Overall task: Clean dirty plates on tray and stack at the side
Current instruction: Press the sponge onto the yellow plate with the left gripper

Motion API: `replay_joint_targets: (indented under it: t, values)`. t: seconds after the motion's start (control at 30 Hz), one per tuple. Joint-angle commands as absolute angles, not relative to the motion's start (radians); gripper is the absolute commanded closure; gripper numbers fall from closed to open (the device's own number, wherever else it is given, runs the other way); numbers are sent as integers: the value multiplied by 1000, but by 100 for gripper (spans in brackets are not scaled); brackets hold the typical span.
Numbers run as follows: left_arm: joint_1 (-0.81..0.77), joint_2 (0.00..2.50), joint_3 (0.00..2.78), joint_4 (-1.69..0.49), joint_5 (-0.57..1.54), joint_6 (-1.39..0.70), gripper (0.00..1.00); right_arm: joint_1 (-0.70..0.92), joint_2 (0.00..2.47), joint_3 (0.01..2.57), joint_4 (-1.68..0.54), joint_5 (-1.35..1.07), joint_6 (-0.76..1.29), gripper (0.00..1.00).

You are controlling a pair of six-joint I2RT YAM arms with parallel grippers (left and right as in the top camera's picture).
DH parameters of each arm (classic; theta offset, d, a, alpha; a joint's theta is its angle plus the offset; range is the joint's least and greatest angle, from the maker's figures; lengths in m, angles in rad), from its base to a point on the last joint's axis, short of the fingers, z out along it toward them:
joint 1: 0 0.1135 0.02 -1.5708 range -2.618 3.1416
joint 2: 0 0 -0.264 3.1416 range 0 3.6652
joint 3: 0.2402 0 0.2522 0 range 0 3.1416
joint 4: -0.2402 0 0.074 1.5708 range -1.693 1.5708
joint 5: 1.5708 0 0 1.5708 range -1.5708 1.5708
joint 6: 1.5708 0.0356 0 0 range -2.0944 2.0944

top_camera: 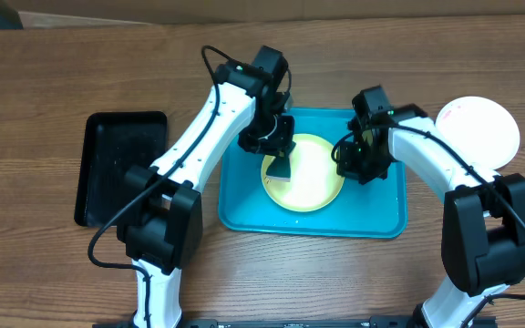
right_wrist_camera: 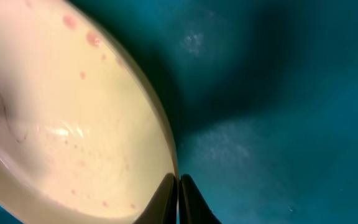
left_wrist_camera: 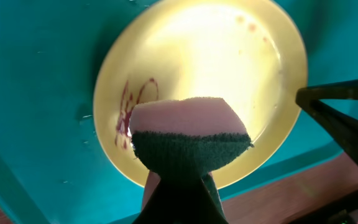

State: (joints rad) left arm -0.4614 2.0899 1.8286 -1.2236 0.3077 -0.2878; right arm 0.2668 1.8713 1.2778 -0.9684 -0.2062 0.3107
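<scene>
A yellow-green plate (top_camera: 310,182) lies in the turquoise tray (top_camera: 372,214). Dark-red smears (left_wrist_camera: 129,109) mark its left part, and small red specks (right_wrist_camera: 79,28) dot the rest. My left gripper (top_camera: 279,155) is shut on a sponge (left_wrist_camera: 188,134) with a pink body and a dark green scrub face, held over the plate (left_wrist_camera: 229,68) beside the smears. At the plate's right edge, my right gripper (right_wrist_camera: 178,186) is shut on the rim (right_wrist_camera: 166,143). Its fingers (left_wrist_camera: 340,115) show at the right of the left wrist view. A white plate (top_camera: 479,132) rests on the table to the right of the tray.
A smaller black tray (top_camera: 121,164) lies on the wooden table to the left of the turquoise one. Both arms reach in over the turquoise tray from the near side, the left arm (top_camera: 199,137) crossing above the gap between the two trays.
</scene>
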Motion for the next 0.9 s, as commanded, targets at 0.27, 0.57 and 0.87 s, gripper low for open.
replay_joint_targets:
  t: [0.27,0.57,0.87]
  values:
    - [-472,2067,1782,-1115,330,-495,96,294,1863,1356,-984,-118,371,96]
    - [-532,2068,1617,-895,333,-554,96,343,1870,1340,-952,-157,367,96]
    - [-530,2068,1588,-895,276,-561,96,318,1895,1308,-917,-140,375,96]
